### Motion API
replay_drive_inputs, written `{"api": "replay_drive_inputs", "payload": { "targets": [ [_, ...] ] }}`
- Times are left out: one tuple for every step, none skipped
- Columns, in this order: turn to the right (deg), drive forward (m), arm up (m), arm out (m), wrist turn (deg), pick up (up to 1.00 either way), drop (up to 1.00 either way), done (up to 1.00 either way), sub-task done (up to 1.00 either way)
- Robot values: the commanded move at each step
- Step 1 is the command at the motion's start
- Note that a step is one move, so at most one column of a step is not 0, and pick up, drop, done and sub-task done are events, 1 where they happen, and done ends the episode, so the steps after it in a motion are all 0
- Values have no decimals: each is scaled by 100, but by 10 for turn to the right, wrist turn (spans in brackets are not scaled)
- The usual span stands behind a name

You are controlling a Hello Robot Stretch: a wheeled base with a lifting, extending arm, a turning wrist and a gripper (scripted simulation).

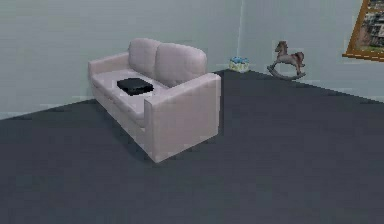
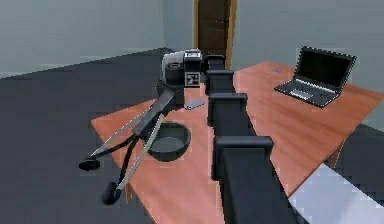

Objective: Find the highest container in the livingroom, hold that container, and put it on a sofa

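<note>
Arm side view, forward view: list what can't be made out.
Arm side view: whether the jaws hold anything; a dark bowl lies on the table by them.
Forward view: framed picture, cut by the right edge.
Forward view: small thing past the sofa, too small to name.

1. My arm (image 2: 240, 150) is a dark square bar, stretched from the arm side view's bottom edge up toward the middle.
2. At its far end sit two small white squares (image 2: 183, 68) with black marks.
3. My claw (image 2: 100, 178) starts left of them, its dark body angled downward.
4. Its two thin fingers (image 2: 125, 132) slant to the lower left and end in dark rounded tips.
5. I cannot tell whether the claw holds anything.
</note>
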Motion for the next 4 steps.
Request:
{"api": "replay_drive_inputs", "payload": {
  "targets": [
    [0, 0, 0, 0, 450, 0, 0, 0, 0],
    [0, 0, 0, 0, 450, 0, 0, 0, 0],
    [0, 0, 0, 0, 300, 0, 0, 0, 0],
    [0, 0, -24, 0, 0, 0, 0, 0, 0]
  ]
}}
